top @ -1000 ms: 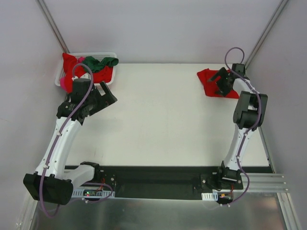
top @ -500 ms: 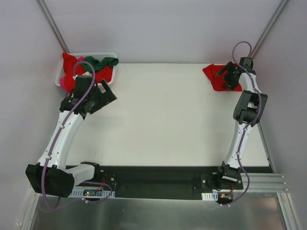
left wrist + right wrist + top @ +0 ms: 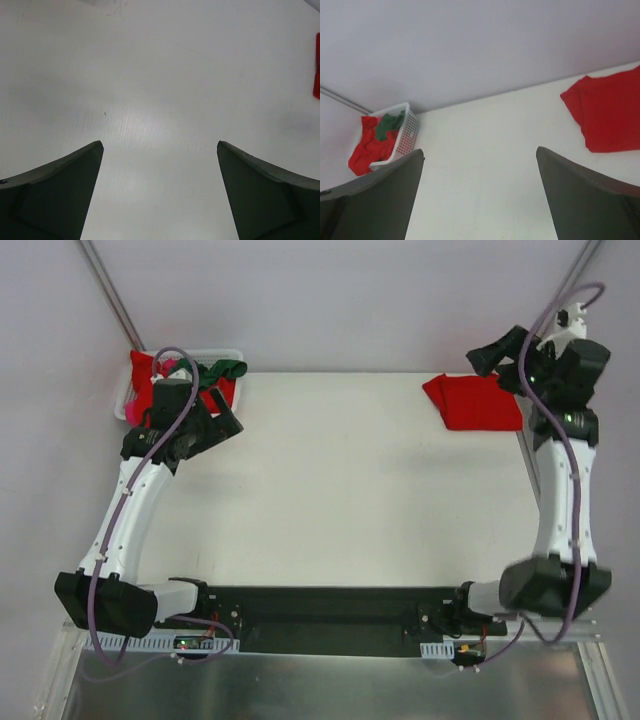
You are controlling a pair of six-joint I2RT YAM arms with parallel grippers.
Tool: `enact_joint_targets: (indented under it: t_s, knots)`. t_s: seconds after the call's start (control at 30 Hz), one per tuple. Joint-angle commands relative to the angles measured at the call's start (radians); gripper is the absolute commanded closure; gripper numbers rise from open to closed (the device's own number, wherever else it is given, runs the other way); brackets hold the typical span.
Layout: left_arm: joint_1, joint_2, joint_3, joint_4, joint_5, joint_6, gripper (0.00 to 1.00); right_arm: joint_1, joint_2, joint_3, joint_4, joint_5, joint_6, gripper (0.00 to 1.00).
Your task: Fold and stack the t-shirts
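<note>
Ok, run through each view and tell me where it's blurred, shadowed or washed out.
Top external: evenly lit and mostly sharp, but the moving right arm is blurred; the folded red t-shirt crisp-edged. Left wrist: the left fingers are dark, soft-edged wedges; faint grey shadow patches mottle the table. Right wrist: the right fingers are likewise blurred and underlit; the basket looks slightly soft.

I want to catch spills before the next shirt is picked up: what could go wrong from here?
1. The folded red shirt lies at the far right edge of the table; stacking another on it may nudge it off.
2. In the basket, the green shirt lies tangled over the red shirts; pulling one may drag others out or tip the basket.
</note>
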Motion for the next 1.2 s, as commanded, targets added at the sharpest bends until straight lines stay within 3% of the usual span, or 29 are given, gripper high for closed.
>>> enact_joint_targets:
  t_s: [0.0,0.13,0.27,0.37,0.8,1.17]
  knots:
    - [0.016,0.016,-0.011,-0.004,0.047,0.016,0.01,0.034,-0.236,-0.334,0.001,0.093,-0.006,0.0]
    - [0.017,0.01,-0.048,0.005,0.087,0.01,0.01,0.08,-0.425,-0.502,-0.088,0.193,0.031,0.0]
    - [0.019,0.001,-0.082,0.019,0.132,-0.007,0.01,0.106,-0.505,-0.571,-0.207,0.323,0.063,0.0]
    - [0.019,-0.006,-0.099,0.025,0.166,-0.016,0.01,0.112,-0.542,-0.583,-0.224,0.336,0.068,0.0]
    - [0.02,-0.055,-0.11,0.024,0.141,-0.029,0.01,0.138,-0.476,-0.536,-0.303,0.374,0.148,0.0]
    - [0.02,-0.067,-0.104,0.025,0.146,-0.027,0.01,0.175,-0.419,-0.508,-0.31,0.391,0.106,0.0]
